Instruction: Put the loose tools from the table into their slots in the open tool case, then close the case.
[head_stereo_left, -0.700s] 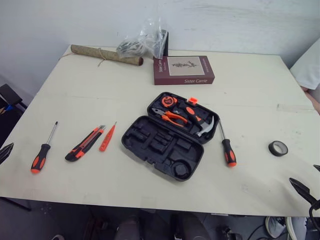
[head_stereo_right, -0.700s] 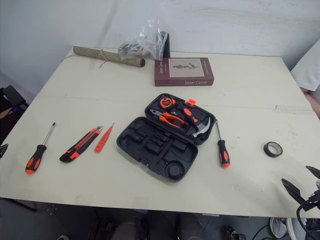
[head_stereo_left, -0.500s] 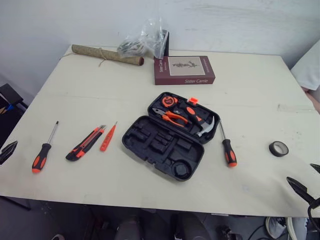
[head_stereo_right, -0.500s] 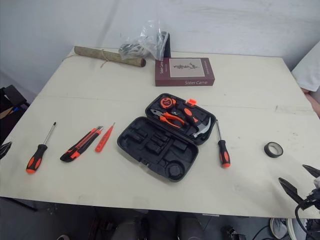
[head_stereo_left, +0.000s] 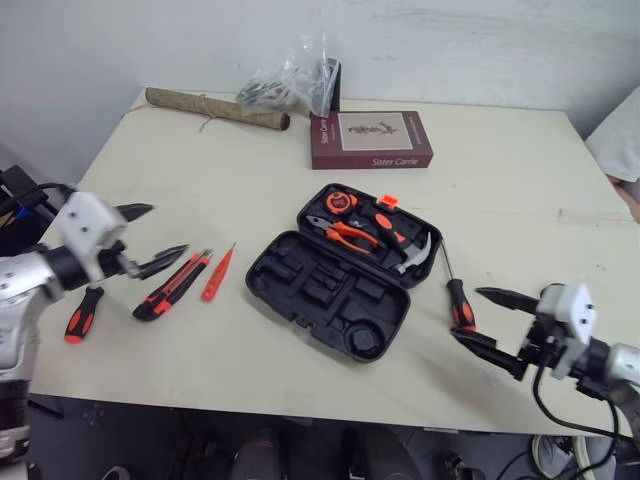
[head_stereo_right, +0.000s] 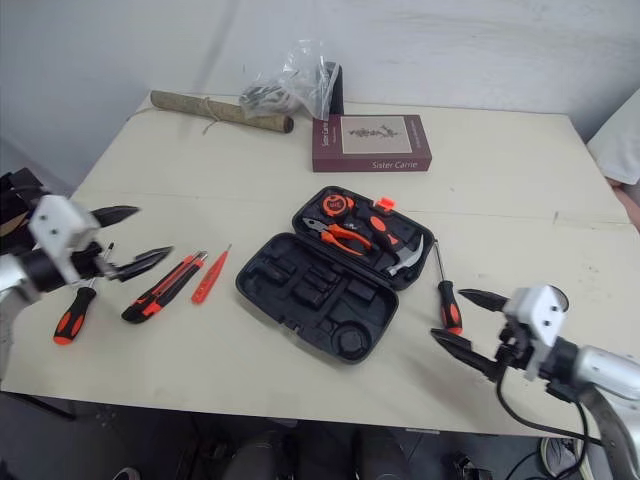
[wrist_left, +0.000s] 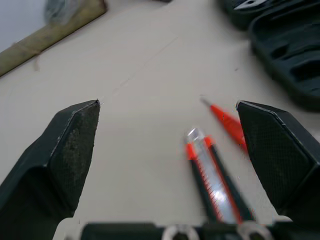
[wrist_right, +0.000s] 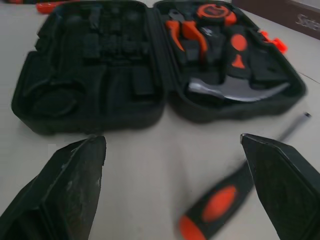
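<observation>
Right wrist view: right tool (wrist_right: 172, 142) spread, empty. One screwdriver (wrist_right: 215, 210) lies on the counter (wrist_right: 150, 165) just ahead, beside the open tool case (wrist_right: 90, 117), handle nearest the tool, shaft running away. Likewise the left tool (head_stereo_left: 168, 229): spread, empty, near the utility knife (head_stereo_left: 170, 287). Right arm judged nearer this screwdriver.

Your left gripper (head_stereo_left: 168, 228) hides most of the far-left screwdriver (head_stereo_left: 78, 315) shaft; the left wrist view cuts off the utility knife (wrist_left: 212, 180) handle.
</observation>
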